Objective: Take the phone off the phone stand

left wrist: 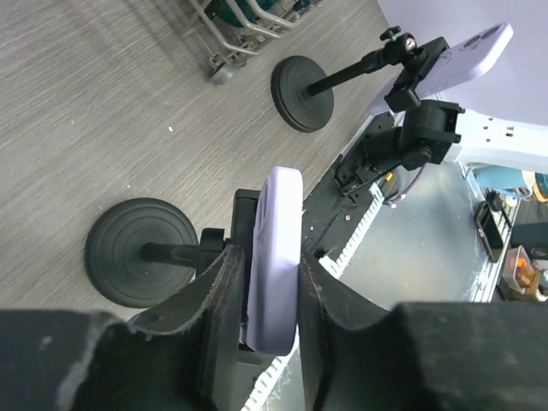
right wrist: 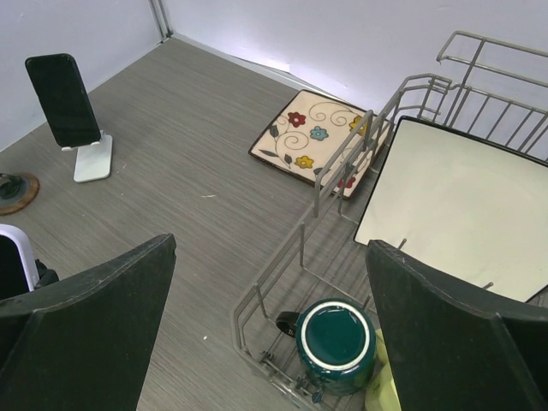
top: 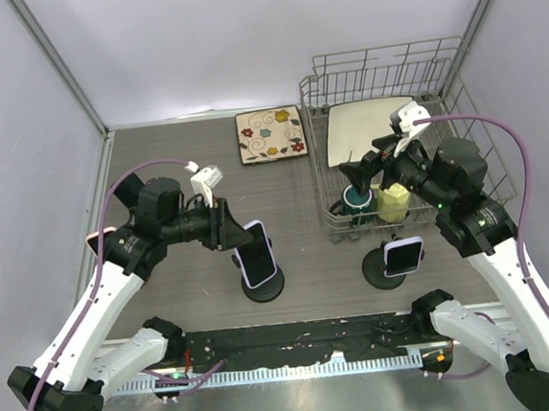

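Lilac-cased phone (left wrist: 279,248) is pinched from both sides between the left jaws while seated in the black round-based stand (left wrist: 137,253) just beside them, ready for lifting free; the right jaws are held spread, empty.

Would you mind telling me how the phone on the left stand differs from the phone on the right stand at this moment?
The left phone sits between the left gripper's fingers, which press its sides; the right phone is untouched, the open right gripper hovering over the dish rack. The left phone stands upright; the right phone seems mounted sideways. Both have pale lilac cases and sit on black round-based stands.
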Available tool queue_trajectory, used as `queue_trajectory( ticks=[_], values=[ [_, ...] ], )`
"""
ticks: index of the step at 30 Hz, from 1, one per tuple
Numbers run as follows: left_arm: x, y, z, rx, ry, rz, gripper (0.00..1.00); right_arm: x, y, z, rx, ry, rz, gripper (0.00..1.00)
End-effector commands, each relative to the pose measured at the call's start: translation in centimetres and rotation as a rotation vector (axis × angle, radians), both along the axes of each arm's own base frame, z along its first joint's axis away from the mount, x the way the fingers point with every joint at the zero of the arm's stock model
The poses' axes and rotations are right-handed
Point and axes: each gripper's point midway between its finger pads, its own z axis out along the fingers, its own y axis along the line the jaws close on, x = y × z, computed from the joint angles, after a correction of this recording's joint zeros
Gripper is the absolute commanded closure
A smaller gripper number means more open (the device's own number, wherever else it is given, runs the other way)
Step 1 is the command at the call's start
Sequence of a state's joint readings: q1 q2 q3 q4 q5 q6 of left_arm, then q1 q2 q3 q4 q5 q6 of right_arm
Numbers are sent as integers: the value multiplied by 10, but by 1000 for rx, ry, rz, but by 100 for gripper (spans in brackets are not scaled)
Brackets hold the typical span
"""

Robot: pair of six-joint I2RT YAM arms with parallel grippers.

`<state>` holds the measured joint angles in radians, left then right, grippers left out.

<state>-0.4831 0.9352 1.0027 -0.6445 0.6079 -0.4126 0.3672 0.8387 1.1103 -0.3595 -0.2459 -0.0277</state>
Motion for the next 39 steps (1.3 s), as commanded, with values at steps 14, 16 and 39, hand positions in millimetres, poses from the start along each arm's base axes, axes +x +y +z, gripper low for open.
queue_trajectory(
  ticks=[14, 16, 39],
  values=[
    [94, 43, 46, 135, -254, 452, 100, 23, 7, 6, 17, 19, -25, 2],
    [116, 48, 49, 153, -253, 518, 100, 25, 7, 8, 38, 42, -35, 2],
    [189, 57, 35, 56, -106, 817, 96, 48, 89, -24, 1, 212, 94, 2]
  ],
)
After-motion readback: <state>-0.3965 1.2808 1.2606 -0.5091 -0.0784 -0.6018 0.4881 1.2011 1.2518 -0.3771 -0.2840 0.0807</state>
